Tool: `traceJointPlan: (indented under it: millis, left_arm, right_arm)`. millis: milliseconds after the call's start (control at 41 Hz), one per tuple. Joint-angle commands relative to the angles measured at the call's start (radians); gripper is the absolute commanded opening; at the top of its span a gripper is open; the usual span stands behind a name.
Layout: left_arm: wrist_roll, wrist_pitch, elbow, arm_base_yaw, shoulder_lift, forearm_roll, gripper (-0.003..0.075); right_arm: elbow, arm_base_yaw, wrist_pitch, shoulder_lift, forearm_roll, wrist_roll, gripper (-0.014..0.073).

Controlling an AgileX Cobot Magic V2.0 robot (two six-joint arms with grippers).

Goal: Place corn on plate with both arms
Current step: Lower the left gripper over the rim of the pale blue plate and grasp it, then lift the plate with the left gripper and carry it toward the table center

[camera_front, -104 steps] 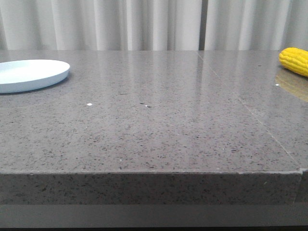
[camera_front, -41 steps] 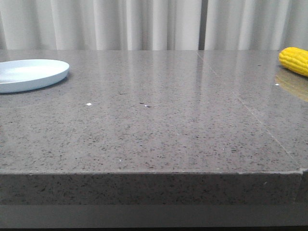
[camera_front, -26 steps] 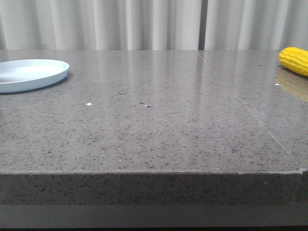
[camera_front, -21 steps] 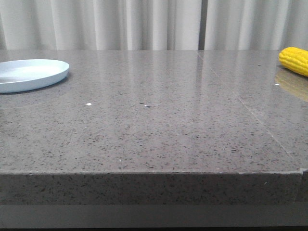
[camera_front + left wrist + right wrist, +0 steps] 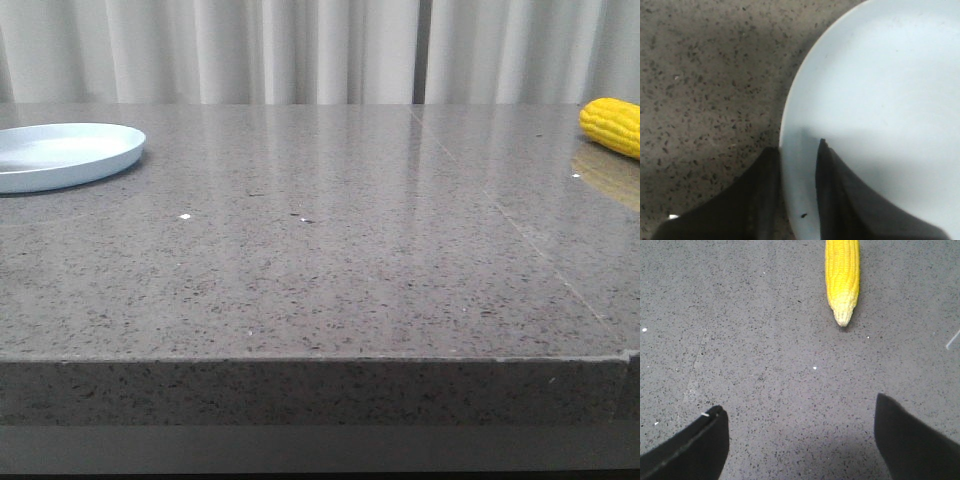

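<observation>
The pale blue-white plate lies at the table's far left. In the left wrist view my left gripper straddles the plate at its rim, one black finger outside over the table and the other inside. The jaws stand close together with the rim filling the gap. The yellow corn lies at the far right, cut by the frame edge. My right gripper hangs open over bare table, the corn lying ahead with its paler tip toward it, well apart. Neither gripper shows in the front view.
The grey speckled stone table has a front edge close to the camera. A seam runs across its right part. White curtains hang behind the far edge.
The plate has shifted very slightly to the right. The corn has not moved.
</observation>
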Motion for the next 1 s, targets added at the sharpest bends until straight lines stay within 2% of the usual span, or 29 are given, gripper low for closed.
traceJointPlan:
  millis: [0, 97, 463, 609, 828, 974]
  left_arm:
    - [0.004, -0.023, -0.033, -0.001, -0.048, -0.028, 0.0056]
    - [0.004, -0.023, -0.033, -0.001, -0.048, -0.026, -0.0020]
    - [0.020, 0.040, -0.091, -0.001, -0.103, -0.064, -0.0020]
    - [0.077, 0.083, -0.140, -0.001, -0.152, -0.174, -0.0020]
    - [0.159, 0.162, -0.192, -0.015, -0.184, -0.429, -0.0020]
    - [0.176, 0.162, -0.194, -0.086, -0.177, -0.460, -0.0020]
  right_arm:
    - [-0.035, -0.006, -0.070, 0.006, 0.004, -0.005, 0.0616]
    - [-0.035, -0.006, -0.070, 0.006, 0.004, -0.005, 0.0616]
    - [-0.035, -0.006, -0.070, 0.006, 0.004, -0.005, 0.0616]
    - [-0.035, -0.006, -0.070, 0.006, 0.004, -0.005, 0.0616]
    - [-0.035, -0.006, -0.070, 0.006, 0.004, -0.005, 0.0616]
    - [-0.035, -0.006, -0.070, 0.006, 0.004, -0.005, 0.0616]
